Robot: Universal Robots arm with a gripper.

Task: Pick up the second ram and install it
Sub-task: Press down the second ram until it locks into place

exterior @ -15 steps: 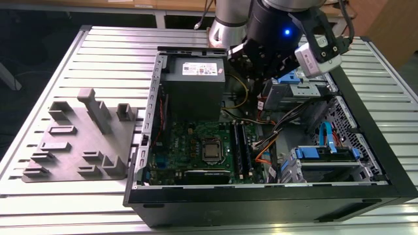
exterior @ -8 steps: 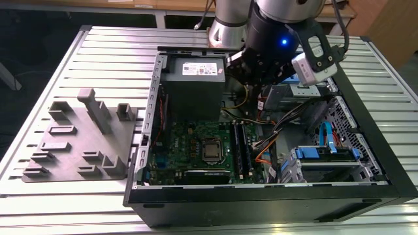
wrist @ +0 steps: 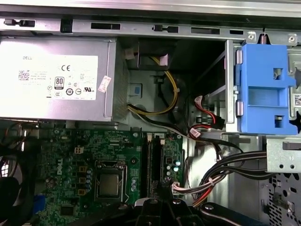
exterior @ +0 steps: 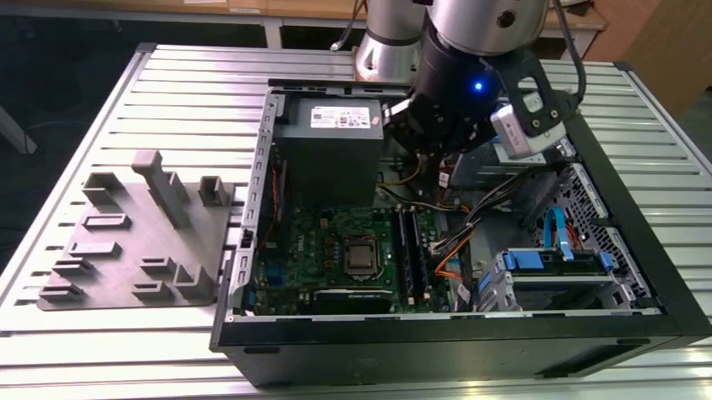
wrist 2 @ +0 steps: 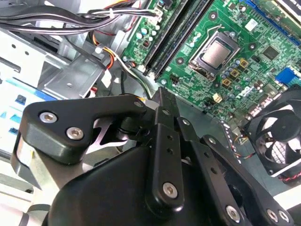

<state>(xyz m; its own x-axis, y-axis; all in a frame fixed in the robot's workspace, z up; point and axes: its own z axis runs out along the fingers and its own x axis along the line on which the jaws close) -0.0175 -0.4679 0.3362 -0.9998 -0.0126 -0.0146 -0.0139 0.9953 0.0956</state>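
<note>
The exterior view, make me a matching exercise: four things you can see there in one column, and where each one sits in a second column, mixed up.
Things:
1. grey fixture block
2. power supply
3. gripper
4. blue drive bracket

Places:
A. above the open case, over its cables
B. on the slatted table, outside the case at the exterior view's left
C. in the case's near corner at the exterior view's right
D. inside the case at its far end, beyond the motherboard

Pairs: 1-B, 2-D, 3-A, 4-C

A ribbed metal tabletop [exterior: 133, 92] carries an open computer case [exterior: 445, 346] and, just beside it on the exterior view's left, a grey fixture block [exterior: 122, 250].
</note>
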